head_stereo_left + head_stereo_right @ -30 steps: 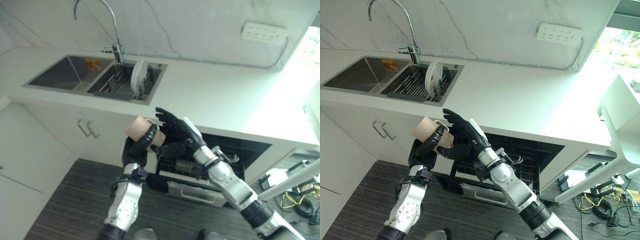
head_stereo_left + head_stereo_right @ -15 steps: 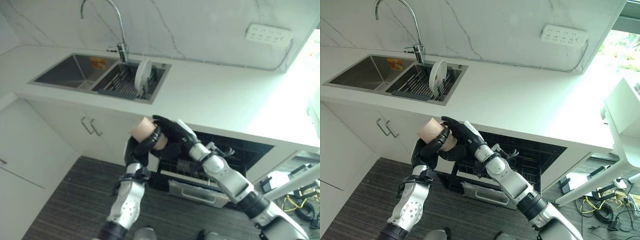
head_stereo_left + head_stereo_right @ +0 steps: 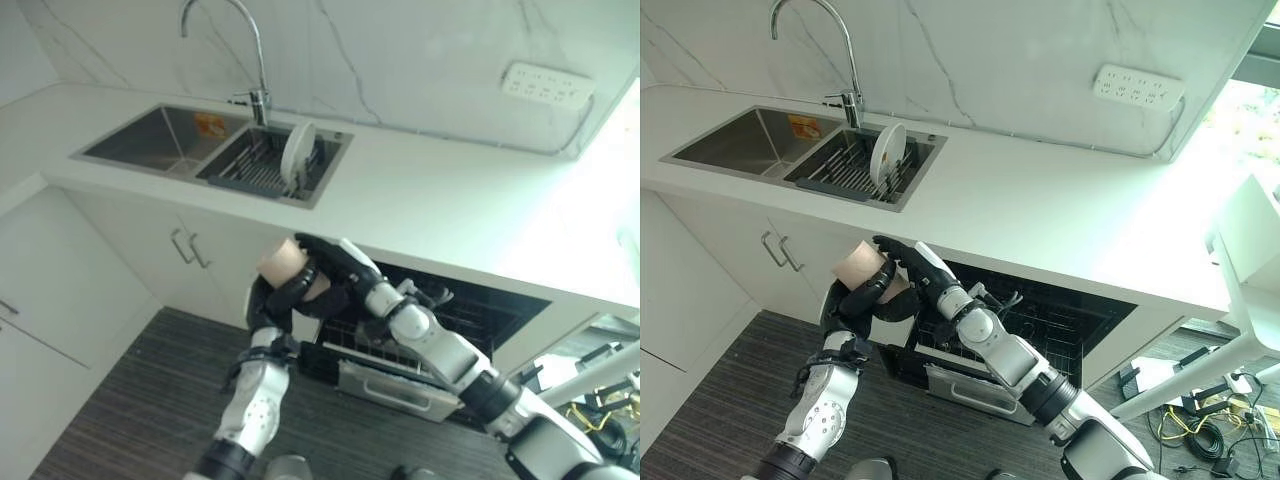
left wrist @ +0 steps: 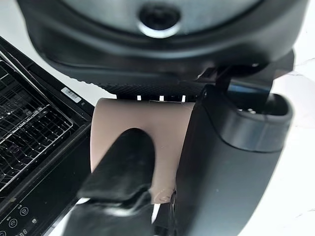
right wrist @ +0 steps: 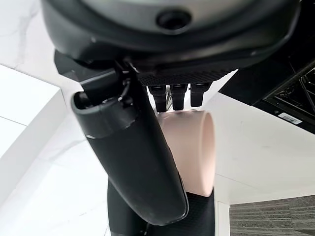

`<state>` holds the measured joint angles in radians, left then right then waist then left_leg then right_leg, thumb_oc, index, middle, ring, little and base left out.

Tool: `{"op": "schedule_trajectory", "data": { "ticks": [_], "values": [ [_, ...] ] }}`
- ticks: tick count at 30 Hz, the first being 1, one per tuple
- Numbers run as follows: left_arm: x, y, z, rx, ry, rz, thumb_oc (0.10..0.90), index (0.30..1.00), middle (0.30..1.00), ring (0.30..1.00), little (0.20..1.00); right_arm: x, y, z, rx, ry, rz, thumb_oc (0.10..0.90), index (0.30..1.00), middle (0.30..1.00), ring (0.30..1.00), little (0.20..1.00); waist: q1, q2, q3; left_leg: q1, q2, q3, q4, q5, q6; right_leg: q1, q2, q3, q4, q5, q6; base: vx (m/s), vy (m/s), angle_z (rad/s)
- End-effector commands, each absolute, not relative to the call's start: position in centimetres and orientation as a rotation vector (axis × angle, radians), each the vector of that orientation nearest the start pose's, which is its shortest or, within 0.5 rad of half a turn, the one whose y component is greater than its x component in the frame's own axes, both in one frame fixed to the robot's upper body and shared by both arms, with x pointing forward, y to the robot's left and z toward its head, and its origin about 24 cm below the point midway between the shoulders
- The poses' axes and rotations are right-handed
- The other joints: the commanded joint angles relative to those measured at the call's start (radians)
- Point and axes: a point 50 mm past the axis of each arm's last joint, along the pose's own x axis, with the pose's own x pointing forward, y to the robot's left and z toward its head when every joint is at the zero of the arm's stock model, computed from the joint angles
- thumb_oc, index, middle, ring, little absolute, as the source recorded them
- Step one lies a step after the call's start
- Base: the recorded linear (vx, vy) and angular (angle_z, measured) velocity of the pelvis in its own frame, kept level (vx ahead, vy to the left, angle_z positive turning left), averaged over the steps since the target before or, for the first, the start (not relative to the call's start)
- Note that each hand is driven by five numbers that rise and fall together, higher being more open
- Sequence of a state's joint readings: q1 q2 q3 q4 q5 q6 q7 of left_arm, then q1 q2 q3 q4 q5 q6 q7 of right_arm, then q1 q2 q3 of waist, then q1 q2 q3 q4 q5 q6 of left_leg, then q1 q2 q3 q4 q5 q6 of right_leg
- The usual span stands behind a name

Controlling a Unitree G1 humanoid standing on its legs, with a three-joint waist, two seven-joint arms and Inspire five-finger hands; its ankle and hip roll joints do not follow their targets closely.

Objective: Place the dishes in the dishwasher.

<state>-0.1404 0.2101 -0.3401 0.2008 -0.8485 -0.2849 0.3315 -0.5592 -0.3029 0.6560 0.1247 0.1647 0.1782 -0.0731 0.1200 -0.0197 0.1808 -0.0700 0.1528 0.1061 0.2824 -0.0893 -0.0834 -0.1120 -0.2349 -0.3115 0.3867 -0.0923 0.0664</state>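
Note:
A beige cup [image 3: 279, 262] hangs in the air in front of the cabinet, left of the open dishwasher [image 3: 455, 312]. My left hand [image 3: 272, 300] grips it from below, thumb [image 4: 120, 169] and fingers curled round its side [image 4: 142, 125]. My right hand [image 3: 336, 266] reaches in from the right and is held open around the same cup [image 5: 191, 147], its thumb [image 5: 133, 157] laid along the near side and its fingers on the far side. A white plate [image 3: 297, 150] stands upright in the sink's drying rack [image 3: 250, 170].
The dishwasher's wire rack [image 3: 970, 345] is pulled out over the lowered door [image 3: 970, 385], to the right of both hands. White countertop [image 3: 1040, 215] runs above it. A double sink [image 3: 750, 145] with a tap [image 3: 845, 60] is at the back left. Cabinet doors [image 3: 770, 265] stand behind the cup.
My right hand has come in closer round the cup, still open. The left hand keeps its hold. The camera has shifted a little.

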Motion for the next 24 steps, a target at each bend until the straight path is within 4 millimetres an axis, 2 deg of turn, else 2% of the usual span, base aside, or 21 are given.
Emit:
{"op": "schedule_trajectory", "data": {
  "ticks": [1,6,12,22,24],
  "values": [
    [29.4,9.3,10.3,-0.616,-0.244,-0.109,0.4,0.3,0.3,0.3,0.3,30.6,0.6,18.0,-0.311,-0.456,0.635,0.8,0.9,0.9,0.9,0.9,0.013,-0.017,-0.031,0.017,-0.003,-0.012,0.018,-0.06,0.009,0.111,-0.028,0.026,-0.087,-0.037,0.078,0.0,0.0,0.0],
    [29.3,8.5,11.3,-0.61,-0.288,-0.105,0.4,0.3,0.3,0.3,0.3,30.7,1.2,16.9,-0.305,-0.443,0.584,0.8,0.9,0.9,0.9,0.9,0.017,-0.014,-0.029,0.016,-0.004,-0.017,0.018,-0.057,0.011,0.114,-0.028,0.025,-0.087,-0.038,0.076,0.0,0.0,0.0],
    [29.2,7.6,11.9,-0.592,-0.312,-0.097,0.4,0.3,0.3,0.3,0.3,30.6,1.3,17.7,-0.32,-0.532,0.475,0.8,0.9,0.9,0.9,0.9,0.01,-0.012,-0.024,0.015,-0.006,-0.016,0.018,-0.06,0.013,0.108,-0.026,0.03,-0.087,-0.036,0.077,0.0,0.0,0.0],
    [29.1,7.2,13.9,-0.36,-0.471,-0.133,0.4,0.3,0.3,0.3,0.3,30.6,1.8,16.4,-0.483,-0.519,0.517,0.8,0.9,0.9,0.9,0.9,0.003,-0.008,-0.018,0.017,-0.011,-0.014,0.018,-0.06,0.016,0.107,-0.025,0.042,-0.087,-0.037,0.074,0.0,0.0,0.0],
    [29.0,7.1,14.4,-0.244,-0.544,-0.147,0.4,0.3,0.3,0.3,0.3,30.7,1.9,16.0,-0.516,-0.493,0.538,0.8,0.9,0.9,0.9,0.9,0.004,-0.009,-0.02,0.017,-0.011,-0.014,0.018,-0.061,0.016,0.107,-0.024,0.043,-0.087,-0.038,0.074,0.0,0.0,0.0]
  ]
}}
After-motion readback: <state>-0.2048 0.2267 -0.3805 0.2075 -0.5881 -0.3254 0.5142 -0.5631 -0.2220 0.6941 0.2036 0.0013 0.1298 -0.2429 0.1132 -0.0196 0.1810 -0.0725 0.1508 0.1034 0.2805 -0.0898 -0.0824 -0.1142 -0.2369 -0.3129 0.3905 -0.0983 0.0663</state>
